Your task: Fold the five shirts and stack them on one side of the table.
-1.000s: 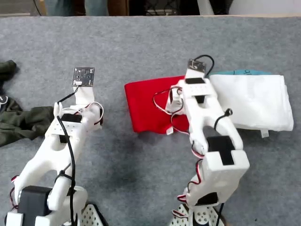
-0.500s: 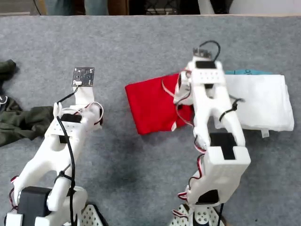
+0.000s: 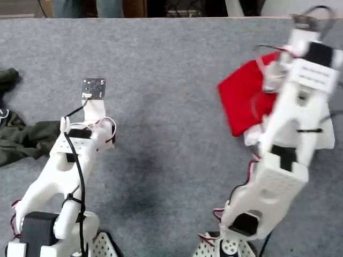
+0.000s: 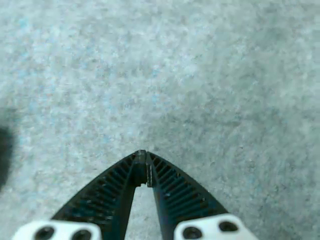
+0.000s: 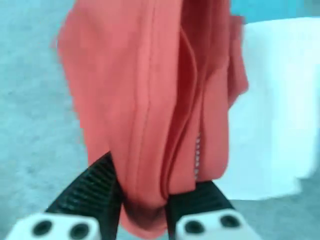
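My right gripper (image 5: 145,200) is shut on a folded red shirt (image 5: 145,100), whose folds hang bunched between the black fingers. In the high view the red shirt (image 3: 242,99) is lifted at the table's right side, beside the raised right arm. Under it lies a folded white shirt (image 5: 272,110) on top of a teal one (image 5: 272,10). My left gripper (image 4: 144,167) is shut on nothing, just above bare grey cloth. It sits left of centre in the high view, near a crumpled dark green shirt (image 3: 24,140).
The grey cloth-covered table (image 3: 171,53) is bare in the middle between the arms. More dark fabric (image 3: 6,79) lies at the far left edge. The left arm (image 3: 69,160) stretches from the front edge toward the centre.
The right arm has lifted and swung right, carrying the red shirt from the table's middle to above the white shirt. The left arm has kept still.
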